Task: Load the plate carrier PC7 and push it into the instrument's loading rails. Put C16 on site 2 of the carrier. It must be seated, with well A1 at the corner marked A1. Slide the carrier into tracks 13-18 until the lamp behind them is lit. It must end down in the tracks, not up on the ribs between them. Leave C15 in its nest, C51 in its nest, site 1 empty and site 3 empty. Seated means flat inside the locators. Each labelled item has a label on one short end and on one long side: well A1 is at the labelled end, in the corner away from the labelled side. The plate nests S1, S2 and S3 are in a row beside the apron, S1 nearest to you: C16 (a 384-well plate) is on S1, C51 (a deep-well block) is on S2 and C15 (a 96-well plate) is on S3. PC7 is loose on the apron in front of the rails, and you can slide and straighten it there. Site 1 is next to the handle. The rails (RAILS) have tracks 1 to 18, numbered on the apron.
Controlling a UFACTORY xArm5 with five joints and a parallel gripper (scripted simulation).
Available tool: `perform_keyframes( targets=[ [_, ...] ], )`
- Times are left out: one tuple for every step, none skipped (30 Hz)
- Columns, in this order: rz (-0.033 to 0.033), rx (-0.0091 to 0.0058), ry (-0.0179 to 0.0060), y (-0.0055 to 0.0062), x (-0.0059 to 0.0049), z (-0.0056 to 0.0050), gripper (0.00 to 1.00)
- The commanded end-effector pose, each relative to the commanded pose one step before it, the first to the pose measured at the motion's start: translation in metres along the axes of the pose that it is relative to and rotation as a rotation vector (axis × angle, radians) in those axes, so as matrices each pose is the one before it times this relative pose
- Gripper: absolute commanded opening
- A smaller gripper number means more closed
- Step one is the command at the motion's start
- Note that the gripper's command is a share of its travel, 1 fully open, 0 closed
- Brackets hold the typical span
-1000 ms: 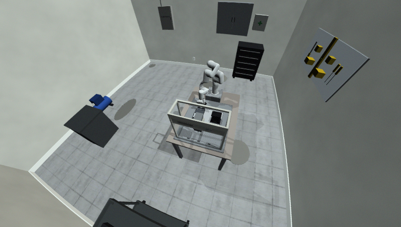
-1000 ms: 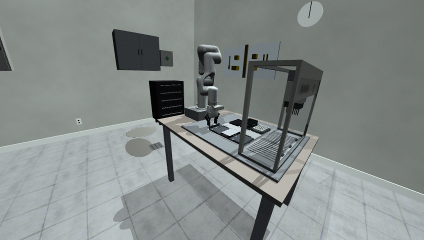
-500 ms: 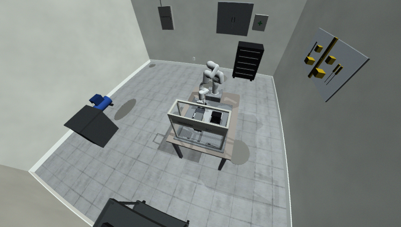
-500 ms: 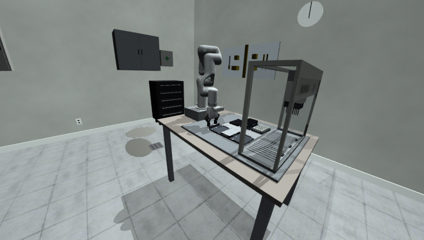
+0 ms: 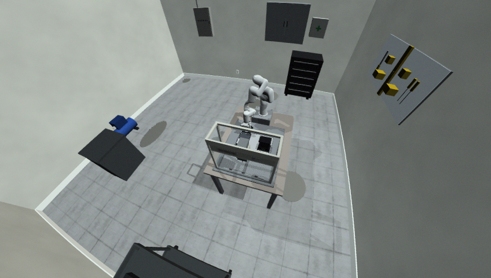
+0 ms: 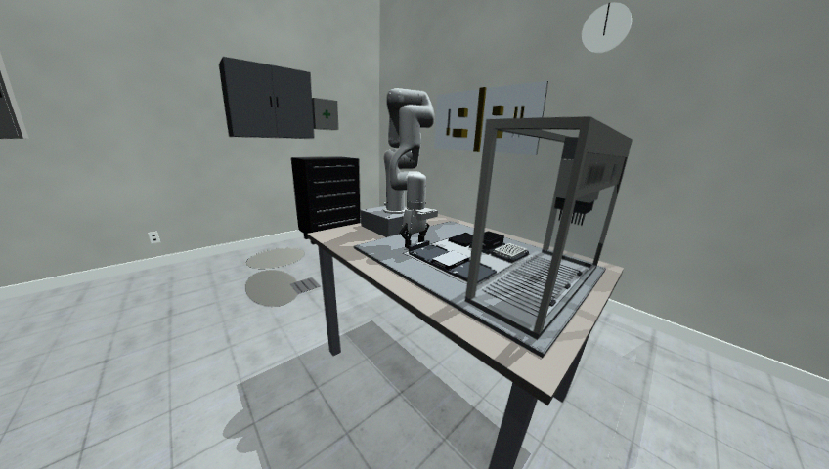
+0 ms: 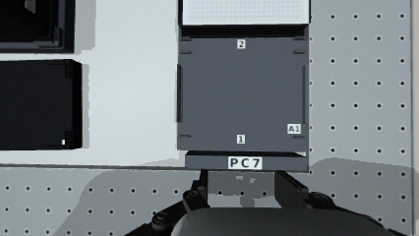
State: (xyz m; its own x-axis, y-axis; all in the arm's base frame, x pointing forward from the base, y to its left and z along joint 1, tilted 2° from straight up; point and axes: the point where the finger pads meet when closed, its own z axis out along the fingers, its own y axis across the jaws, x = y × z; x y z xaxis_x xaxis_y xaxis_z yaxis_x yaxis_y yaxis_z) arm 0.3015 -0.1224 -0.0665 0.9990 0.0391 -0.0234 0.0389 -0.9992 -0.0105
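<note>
The xArm 5 (image 5: 259, 90) (image 6: 410, 124) is folded high above its base, its upper links bent back over one another; the forearm drops to an upright wrist (image 5: 248, 113) (image 6: 415, 186); below it the xArm Gripper (image 5: 248, 127) (image 6: 414, 243) (image 7: 240, 182) points down, low over the work surface; its two black fingers stand apart, nothing between them; in the wrist view they enter from the lower edge, one on each side.

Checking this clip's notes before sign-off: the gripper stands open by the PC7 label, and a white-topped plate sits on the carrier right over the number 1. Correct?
Not quite: the white-topped plate leaves the 1 uncovered, lying beyond the 2, as the wrist view shows. The rest holds.
</note>
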Motion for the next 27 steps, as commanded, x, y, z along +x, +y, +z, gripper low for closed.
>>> perform_keyframes(
  targets=[
    [-0.00001, -0.00105, 0.00238, 0.00044, 0.00099, -0.0006, 0.81],
    [0.0, -0.00002, -0.00002, 0.0, 0.001, 0.0, 0.81],
    [0.0, -0.00002, -0.00002, 0.0, 0.001, 0.0, 0.81],
    [0.0, -0.00002, -0.00002, 0.0, 0.001, 0.0, 0.81],
    [0.0, -0.00002, -0.00002, 0.0, 0.001, 0.0, 0.81],
    [0.0, -0.00002, -0.00002, 0.0, 0.001, 0.0, 0.81],
    [0.0, -0.00002, -0.00002, 0.0, 0.001, 0.0, 0.81],
    [0.0, -0.00002, -0.00002, 0.0, 0.001, 0.0, 0.81],
    [0.0, -0.00002, -0.00002, 0.0, 0.001, 0.0, 0.81],
    [0.0, -0.00002, -0.00002, 0.0, 0.001, 0.0, 0.81],
    [0.0, -0.00002, -0.00002, 0.0, 0.001, 0.0, 0.81],
    [0.0, -0.00002, -0.00002, 0.0, 0.001, 0.0, 0.81],
    [0.0, -0.00002, -0.00002, 0.0, 0.001, 0.0, 0.81],
    [0.0, -0.00002, -0.00002, 0.0, 0.001, 0.0, 0.81],
    [0.0, -0.00002, -0.00002, 0.0, 0.001, 0.0, 0.81],
    [0.0, -0.00002, -0.00002, 0.0, 0.001, 0.0, 0.81],
    [0.0, 0.0, 0.0, 0.0, 0.0, 0.0, 0.81],
    [0.0, 0.0, 0.0, 0.0, 0.0, 0.0, 0.81],
    [0.0, -0.00002, -0.00002, 0.0, 0.001, 0.0, 0.81],
    [0.0, -0.00002, -0.00002, 0.0, 0.001, 0.0, 0.81],
    [0.0, -0.00002, -0.00002, 0.0, 0.001, 0.0, 0.81],
    [0.0, -0.00002, -0.00002, 0.0, 0.001, 0.0, 0.81],
    [0.0, -0.00002, -0.00002, 0.0, 0.001, 0.0, 0.81],
    [0.0, -0.00002, -0.00002, 0.0, 0.001, 0.0, 0.81],
    [0.0, -0.00002, -0.00002, 0.0, 0.001, 0.0, 0.81],
    [0.0, -0.00002, -0.00002, 0.0, 0.001, 0.0, 0.81],
    [0.0, -0.00002, -0.00002, 0.0, 0.001, 0.0, 0.81]
  ],
)
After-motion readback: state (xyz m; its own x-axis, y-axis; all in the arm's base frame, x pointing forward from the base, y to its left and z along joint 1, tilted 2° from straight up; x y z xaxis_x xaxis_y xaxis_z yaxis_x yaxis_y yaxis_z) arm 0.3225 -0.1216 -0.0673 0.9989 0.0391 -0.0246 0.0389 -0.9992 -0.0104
